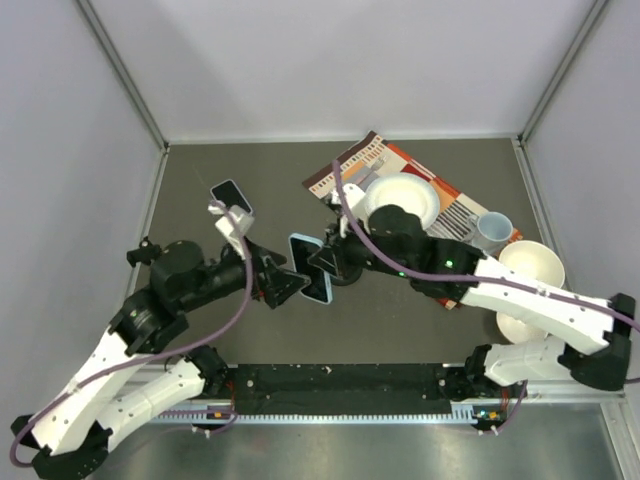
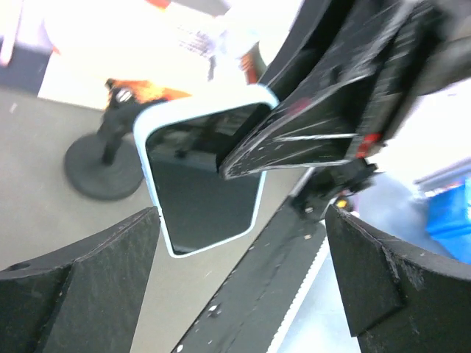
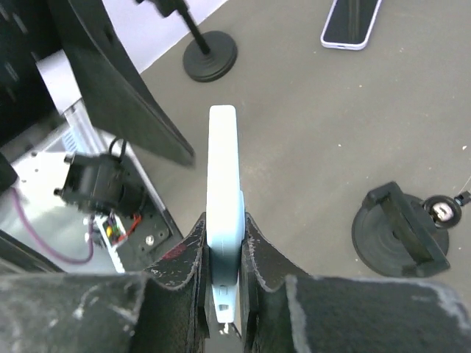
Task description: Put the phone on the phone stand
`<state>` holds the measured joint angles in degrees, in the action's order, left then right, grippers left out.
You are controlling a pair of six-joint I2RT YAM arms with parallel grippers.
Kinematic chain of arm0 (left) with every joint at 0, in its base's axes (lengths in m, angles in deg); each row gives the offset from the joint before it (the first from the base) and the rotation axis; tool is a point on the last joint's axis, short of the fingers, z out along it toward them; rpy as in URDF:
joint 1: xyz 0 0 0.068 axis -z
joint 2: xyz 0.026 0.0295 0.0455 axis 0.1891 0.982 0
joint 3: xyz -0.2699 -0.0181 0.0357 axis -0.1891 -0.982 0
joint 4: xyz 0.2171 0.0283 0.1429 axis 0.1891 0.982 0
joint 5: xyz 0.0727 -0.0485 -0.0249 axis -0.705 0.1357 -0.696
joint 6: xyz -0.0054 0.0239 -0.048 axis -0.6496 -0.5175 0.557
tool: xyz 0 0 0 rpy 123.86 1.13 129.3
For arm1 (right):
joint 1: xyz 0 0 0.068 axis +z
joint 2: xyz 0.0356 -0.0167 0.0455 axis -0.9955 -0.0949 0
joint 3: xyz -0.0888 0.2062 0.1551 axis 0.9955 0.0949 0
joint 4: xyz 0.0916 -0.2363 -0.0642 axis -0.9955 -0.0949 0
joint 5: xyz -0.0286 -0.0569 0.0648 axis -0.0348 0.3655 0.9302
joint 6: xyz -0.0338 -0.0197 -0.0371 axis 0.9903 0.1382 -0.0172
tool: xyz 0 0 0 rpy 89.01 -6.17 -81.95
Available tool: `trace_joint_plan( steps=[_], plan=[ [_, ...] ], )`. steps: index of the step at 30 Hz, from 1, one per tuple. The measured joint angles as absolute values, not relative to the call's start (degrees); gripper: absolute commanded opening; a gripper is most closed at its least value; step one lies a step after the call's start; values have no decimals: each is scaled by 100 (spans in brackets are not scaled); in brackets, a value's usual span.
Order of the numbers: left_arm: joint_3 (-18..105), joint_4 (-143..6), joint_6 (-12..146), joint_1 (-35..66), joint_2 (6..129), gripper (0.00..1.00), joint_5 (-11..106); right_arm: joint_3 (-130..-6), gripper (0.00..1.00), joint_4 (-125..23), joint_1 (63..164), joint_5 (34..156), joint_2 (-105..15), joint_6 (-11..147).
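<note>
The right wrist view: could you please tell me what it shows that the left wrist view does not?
Only the right wrist view shows a second phone lying flat on the table. Only the left wrist view shows the blue-cased phone's dark screen and a blurred printed mat. Both show that phone clamped in the right tool and a black round-based stand, possibly not the same one.
</note>
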<state>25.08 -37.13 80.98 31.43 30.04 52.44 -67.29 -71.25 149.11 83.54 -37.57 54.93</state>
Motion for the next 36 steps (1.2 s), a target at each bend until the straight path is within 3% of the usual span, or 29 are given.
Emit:
trace_joint_plan(
  steps=[7, 13, 17, 20, 21, 23, 25, 26, 28, 35, 36],
  plan=[
    [3349, -4187, 8352, 3154, 2619, 98, 6352, -5505, 0, -6848, 14797, 9867, -1903, 6465],
    [3249, -5072, 8680, 3156, 3157, 97, 7727, -5064, 0, -6826, 14791, 11091, -911, 6644],
    [3006, -5671, 8905, 3226, 3887, 81, 8365, -5064, 0, -6710, 14791, 11464, -880, 6520],
    [2864, -5951, 9045, 3326, 4206, 75, 8696, -5053, 0, -6793, 14764, 11482, -981, 6430],
    [2858, -6012, 9067, 3370, 4245, 75, 8763, -5053, 0, -6778, 14764, 11486, -1009, 6411],
    [2858, -6152, 9073, 3431, 4284, 86, 8859, -5053, 0, -6736, 14767, 11504, -1055, 6386],
    [2858, -6283, 9049, 3521, 4293, 86, 8949, -5053, 0, -6701, 14767, 11502, -1086, 6358],
    [2858, -6329, 9036, 3565, 4293, 78, 8969, -5053, 0, -6682, 14767, 11482, -1103, 6347],
    [2858, -6371, 9012, 3630, 4289, 71, 8988, -5053, 0, -6651, 14767, 11425, -1138, 6325],
    [2858, -6257, 8734, 3729, 4293, 32, 8921, -5060, 0, -6570, 14695, 11296, -1175, 6139],
    [2860, -6220, 8686, 3729, 4295, 18, 8901, -5071, 0, -6564, 14633, 11325, -1208, 6098]
  ],
)
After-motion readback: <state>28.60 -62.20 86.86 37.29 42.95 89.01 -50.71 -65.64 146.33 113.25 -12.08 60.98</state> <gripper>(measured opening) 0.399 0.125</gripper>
